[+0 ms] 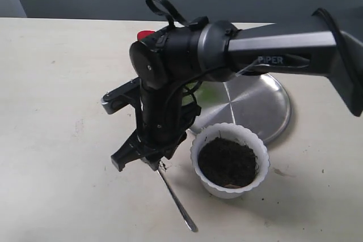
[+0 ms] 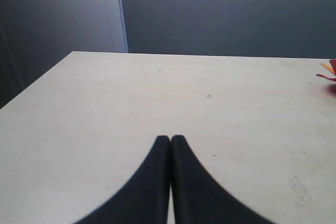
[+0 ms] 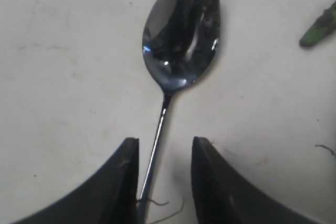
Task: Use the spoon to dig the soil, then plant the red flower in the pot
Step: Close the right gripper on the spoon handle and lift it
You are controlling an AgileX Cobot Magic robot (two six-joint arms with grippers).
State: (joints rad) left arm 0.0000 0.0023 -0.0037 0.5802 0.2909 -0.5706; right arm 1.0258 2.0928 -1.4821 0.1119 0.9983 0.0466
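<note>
The spoon [image 3: 181, 40] lies flat on the table, dark dirt stuck to the tip of its bowl. My right gripper [image 3: 164, 148] stands open over its thin handle, which runs close along one finger. In the exterior view the right gripper [image 1: 142, 157] hangs left of the pot [image 1: 195, 147], and the spoon [image 1: 180, 203] handle sticks out below it. The white scalloped pot holds dark soil [image 1: 228, 161]. Of the red flower [image 1: 146, 33] only a red bit shows behind the arm; a bloom [image 2: 328, 72] shows at the left wrist view's edge. My left gripper [image 2: 170, 139] is shut and empty.
A round steel plate [image 1: 258, 106] lies behind the pot, partly under the right arm. A green stem piece [image 3: 317, 27] lies on the table near the spoon's bowl. Thin rootlets lie between the right fingers. The table's far edge meets a dark wall.
</note>
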